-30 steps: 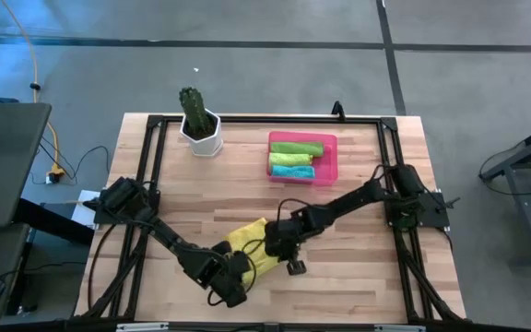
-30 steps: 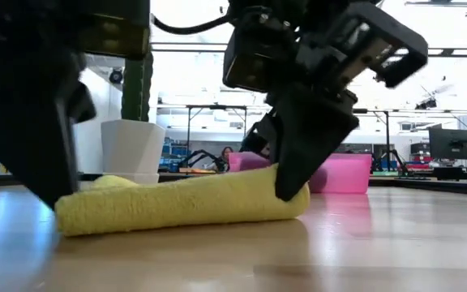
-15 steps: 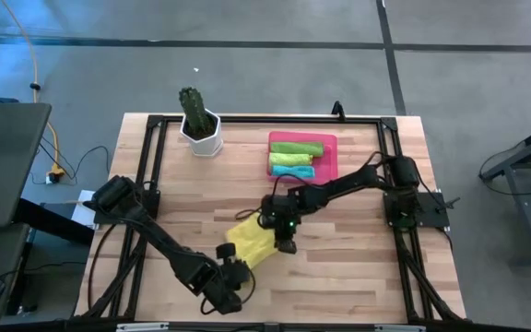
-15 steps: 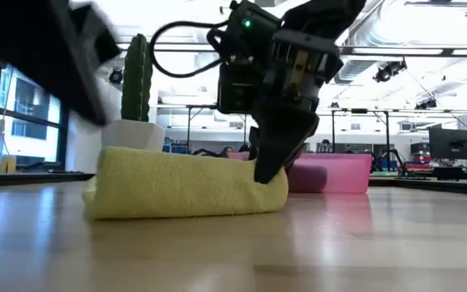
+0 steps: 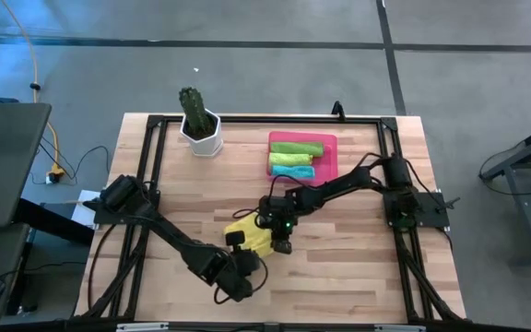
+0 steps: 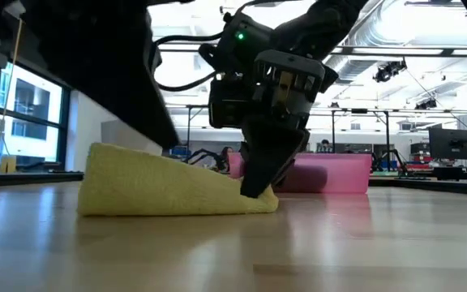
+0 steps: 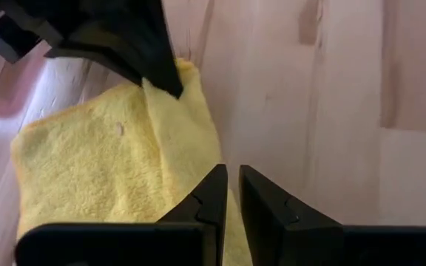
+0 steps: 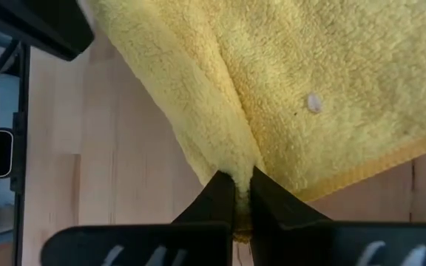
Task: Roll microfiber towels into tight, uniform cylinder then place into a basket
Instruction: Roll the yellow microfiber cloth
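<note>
No writing or brand mark is readable anywhere in these views.

On the left of the high view, the left gripper [image 5: 239, 277] is hovering low over the front part of the wooden desk [image 5: 358, 249], just in front of the yellow towel [image 5: 250, 234]. In its own wrist view its jaws are standing almost together, with only a thin slit between the fingertips [image 7: 214, 193], and nothing is sitting in that slit; the tips are lying over the near edge of the yellow towel [image 7: 117, 162] without gripping it.

Toward the middle of the desk, the right gripper [image 5: 281, 242] is reaching in from the right side and is clamping the right-hand end of the yellow towel. Its wrist view is showing the jaws clenched tight on a pinched fold of the cloth [image 8: 272, 89], with towel bulging out on both sides of the fingers [image 8: 220, 196]. In the low view the right gripper [image 6: 254, 191] is pressing that end down to the desk, while the rest of the yellow towel [image 6: 152, 186] is rising in a wedge toward the left.

Farther back and to the right, the pink basket [image 5: 330, 157] is sitting on the desk, holding three rolled towels side by side: a green one [image 5: 295, 148], a lighter green one [image 5: 289, 159] and a blue one [image 5: 291, 171].

Behind the left side stands a white pot with a cactus [image 5: 198, 124].
</note>
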Tool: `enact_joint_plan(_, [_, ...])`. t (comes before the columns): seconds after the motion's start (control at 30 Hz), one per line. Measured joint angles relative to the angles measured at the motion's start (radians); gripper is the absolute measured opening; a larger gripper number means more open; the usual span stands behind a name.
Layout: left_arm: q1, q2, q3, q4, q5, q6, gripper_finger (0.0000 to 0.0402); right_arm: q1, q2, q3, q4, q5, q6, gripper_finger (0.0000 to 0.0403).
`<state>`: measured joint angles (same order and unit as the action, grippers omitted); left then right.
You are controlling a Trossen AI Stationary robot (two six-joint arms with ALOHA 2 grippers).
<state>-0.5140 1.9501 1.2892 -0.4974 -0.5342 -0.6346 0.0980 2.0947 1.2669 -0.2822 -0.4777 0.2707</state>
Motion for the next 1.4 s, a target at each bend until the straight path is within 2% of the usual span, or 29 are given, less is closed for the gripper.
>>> enact_joint_plan(0.13, [0.002, 0.001, 0.0, -0.027, 0.009, 0.0, 0.003, 0.001, 0.005, -0.001, 0.029, 0.002, -0.006, 0.0])
enact_joint_plan(0.37, [0.002, 0.001, 0.0, -0.205, 0.042, -0.083, 0.003, 0.0, 0.008, -0.003, 0.046, -0.01, -0.015, 0.0])
enact_joint_plan(0.6, [0.003, 0.024, 0.001, -0.211, 0.059, -0.096, 0.003, 0.0, 0.009, -0.005, 0.057, -0.007, -0.021, 0.0003])
enact_joint_plan(0.7, [0.003, 0.06, 0.0, -0.199, 0.088, -0.099, 0.003, 0.001, 0.009, -0.004, 0.066, -0.006, -0.036, 0.0018])
enact_joint_plan(0.9, [0.002, 0.092, 0.004, -0.193, 0.077, -0.122, 0.003, -0.001, -0.001, -0.005, 0.065, -0.052, -0.074, 0.0074])
enact_joint_plan(1.03, [0.003, 0.093, 0.004, -0.183, 0.077, -0.121, 0.003, -0.008, -0.057, -0.01, -0.018, -0.072, -0.134, 0.0097])
enact_joint_plan(1.13, [0.003, 0.093, 0.003, -0.182, 0.08, -0.121, 0.003, -0.005, -0.134, -0.011, -0.083, -0.011, -0.216, 0.0101])
enact_joint_plan(1.2, [0.003, 0.093, 0.003, -0.182, 0.083, -0.121, 0.003, 0.016, -0.178, -0.01, -0.114, 0.078, -0.3, 0.0102])
enact_joint_plan(1.27, [0.003, 0.094, 0.003, -0.18, 0.086, -0.121, 0.003, 0.059, -0.204, -0.01, -0.122, 0.164, -0.379, 0.0102])
enact_joint_plan(1.4, [0.003, 0.095, 0.002, -0.18, 0.089, -0.121, 0.003, 0.162, -0.217, -0.01, -0.074, 0.265, -0.507, 0.0102])
